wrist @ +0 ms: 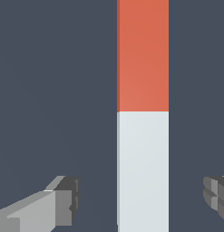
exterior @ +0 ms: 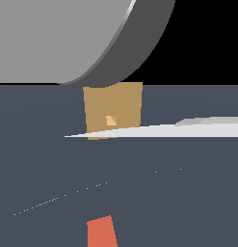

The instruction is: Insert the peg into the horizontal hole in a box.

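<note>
Dark blue-grey floor (exterior: 43,159) fills most of both views, and black background stands above it in the exterior view. At the upper left of that frame a big grey rounded part of the arm (exterior: 67,38) covers much of the picture. Just under it, near the centre, stands the tan box (exterior: 113,107), with its small pale hole (exterior: 111,120) in the middle of the face. A thin whitish shape (exterior: 188,129) crosses in front of the box's lower part; what it is, I cannot tell. At the bottom edge, the orange end of the peg (exterior: 101,232) shows, well apart from the box.

In the wrist view the peg (wrist: 143,113) lies on the floor, orange half and white half. The gripper (wrist: 143,199) is released: its two grey fingers (wrist: 63,201) stand on both sides of the white half, with gaps, not touching it.
</note>
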You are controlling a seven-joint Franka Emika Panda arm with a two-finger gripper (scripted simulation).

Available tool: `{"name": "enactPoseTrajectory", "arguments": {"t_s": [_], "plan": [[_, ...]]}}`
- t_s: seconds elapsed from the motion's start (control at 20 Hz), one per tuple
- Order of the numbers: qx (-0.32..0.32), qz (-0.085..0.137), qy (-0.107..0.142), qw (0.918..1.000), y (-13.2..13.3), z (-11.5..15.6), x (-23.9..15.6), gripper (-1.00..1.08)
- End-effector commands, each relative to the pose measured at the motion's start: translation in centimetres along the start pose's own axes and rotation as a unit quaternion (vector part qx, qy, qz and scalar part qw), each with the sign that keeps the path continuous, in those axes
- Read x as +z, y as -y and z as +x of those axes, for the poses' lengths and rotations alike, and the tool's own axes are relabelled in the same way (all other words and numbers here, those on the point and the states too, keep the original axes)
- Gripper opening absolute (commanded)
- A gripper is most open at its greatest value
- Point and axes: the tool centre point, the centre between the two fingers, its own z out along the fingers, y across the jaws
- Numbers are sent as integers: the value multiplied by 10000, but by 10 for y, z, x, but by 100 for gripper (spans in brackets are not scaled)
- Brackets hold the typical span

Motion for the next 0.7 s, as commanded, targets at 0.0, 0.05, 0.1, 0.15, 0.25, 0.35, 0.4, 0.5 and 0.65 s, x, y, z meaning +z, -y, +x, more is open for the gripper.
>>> {"name": "enactPoseTrajectory", "arguments": {"t_s": [0.0, 0.05, 0.1, 0.15, 0.25, 0.35, 0.4, 0.5, 0.65], "plan": [[-3, 3, -3, 10000, 0, 1, 13, 100], [-3, 3, -3, 10000, 0, 1, 17, 100], [-3, 3, -3, 10000, 0, 0, 20, 100], [-3, 3, -3, 10000, 0, 0, 22, 100], [-3, 3, -3, 10000, 0, 0, 23, 100], [-3, 3, -3, 10000, -1, -1, 22, 100], [-3, 3, -3, 10000, -1, -1, 22, -100], [-3, 3, -3, 10000, -1, -1, 22, -100], [-3, 3, -3, 10000, -1, -1, 22, -100]]}}
